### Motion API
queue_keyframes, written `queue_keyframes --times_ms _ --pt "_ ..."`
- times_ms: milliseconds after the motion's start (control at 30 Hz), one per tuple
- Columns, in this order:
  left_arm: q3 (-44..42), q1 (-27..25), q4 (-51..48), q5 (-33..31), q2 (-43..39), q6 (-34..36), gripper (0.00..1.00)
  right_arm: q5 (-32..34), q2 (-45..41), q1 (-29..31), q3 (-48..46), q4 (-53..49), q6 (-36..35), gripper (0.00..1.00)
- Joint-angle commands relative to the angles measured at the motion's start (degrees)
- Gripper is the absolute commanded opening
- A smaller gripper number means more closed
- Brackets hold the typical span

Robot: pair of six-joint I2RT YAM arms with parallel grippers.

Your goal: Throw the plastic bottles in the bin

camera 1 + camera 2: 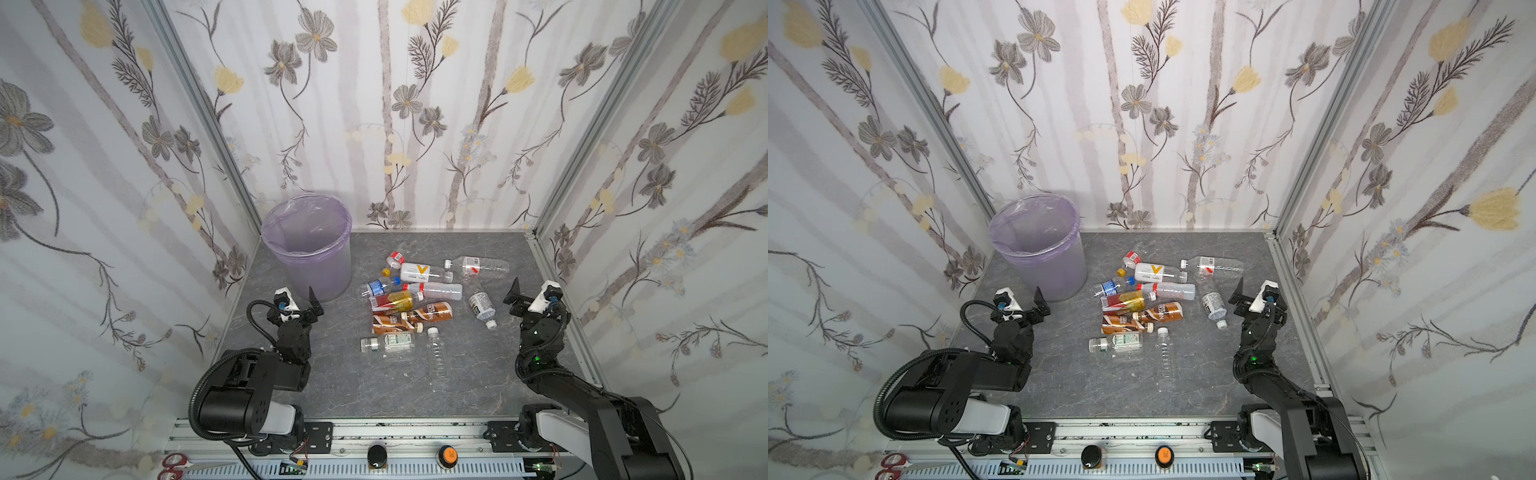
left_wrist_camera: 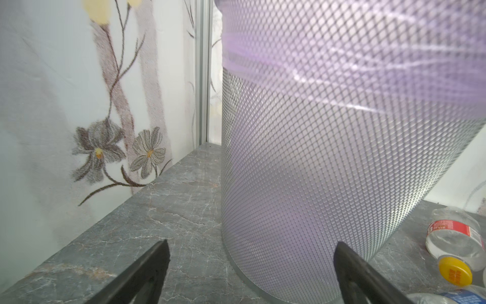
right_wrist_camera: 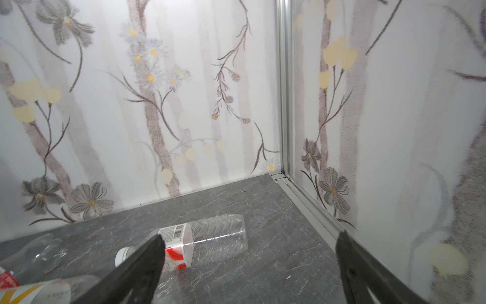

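The grey marbled tabletop point(image 1: 478, 386) carries everything. The mesh-walled pale purple bin point(image 1: 320, 278) stands at the far left corner, bag-lined, with no bottle showing inside. The plastic bottles point(image 1: 430, 311), roughly a dozen, lie on their sides heaped mid-table, just right of the bin. The left gripper point(image 1: 314, 300), jaws wide and empty, faces the bin wall. The right gripper point(image 1: 513, 294), equally wide and empty, is nearer the stragglers. Ahead of it, off toward one finger, lies a clear red-and-white-labelled bottle point(image 3: 215, 234), ribbed, with its white cap toward the heap. Its long axis runs roughly along the jaw gap, so a wrist turn looks necessary.
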Motion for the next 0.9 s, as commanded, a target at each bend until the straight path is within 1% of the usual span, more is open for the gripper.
queue_keyframes --times_ms 0,33,67,100,133,167,200,233,267,333,367,433,533,667,733,800,867 --pt "-2.0 -1.8 2.0 -7.1 -3.2 0.0 1.00 10.3 -5.2 -0.1 5.9 -23.2 12.3 1.00" --pt "-2.8 -2.6 1.9 -8.3 -4.5 -0.2 1.00 11.3 -6.6 -0.1 8.0 -28.7 14.8 1.00" --pt "-3.7 -3.7 1.8 -9.6 -6.4 -0.3 1.00 12.1 -8.1 -0.2 9.8 -34.2 19.1 1.00" --pt "-4.9 -5.0 1.8 -11.4 -8.1 -0.8 1.00 12.7 -9.6 -0.3 10.5 -37.2 22.9 1.00" --pt "-5.9 -6.2 1.9 -12.8 -10.9 -1.2 1.00 11.0 -11.0 -0.7 10.6 -37.9 23.8 1.00" --pt "-6.7 -7.7 1.8 -14.7 -13.7 -2.6 1.00 7.2 -12.8 -1.1 10.2 -37.1 23.0 1.00" --pt "-7.5 -10.1 1.8 -16.4 -16.4 -2.0 1.00 4.1 -14.4 -1.2 9.6 -36.1 21.8 1.00" --pt "-7.6 -12.9 1.6 -19.0 -18.3 0.0 1.00 1.9 -15.7 -1.2 9.2 -35.2 20.9 1.00" --pt "-7.6 -15.2 1.5 -20.1 -20.1 1.8 1.00 -0.6 -16.5 -1.2 9.0 -35.0 20.2 1.00" --pt "-7.1 -19.0 1.1 -19.0 -22.6 4.2 1.00 -1.7 -16.0 -1.2 11.6 -40.7 21.6 0.98" --pt "-6.7 -21.2 0.9 -18.0 -23.6 5.3 1.00 -2.1 -14.6 -1.1 13.1 -44.6 22.2 0.96" --pt "-5.5 -25.3 0.1 -15.6 -24.7 6.4 1.00 -4.3 -11.7 -1.0 14.6 -49.0 23.2 1.00" --pt "-1.2 -32.5 -3.8 -12.3 -24.5 8.8 1.00 -9.1 -6.2 -0.8 16.3 -53.9 23.5 1.00" --pt "7.2 -39.4 -12.4 -6.1 -19.8 10.2 1.00 -16.8 2.1 1.4 18.9 -56.5 22.1 1.00" --pt "11.1 -41.9 -14.6 -3.7 -15.9 12.0 1.00 -15.7 6.3 3.8 21.4 -58.9 20.6 1.00" --pt "15.8 -43.6 -18.4 -1.7 -11.7 12.3 1.00 -13.8 10.1 5.9 24.2 -61.5 19.2 1.00" --pt "20.3 -44.5 -23.0 -0.3 -8.7 11.9 1.00 -14.3 13.4 6.8 26.5 -62.7 18.1 1.00"
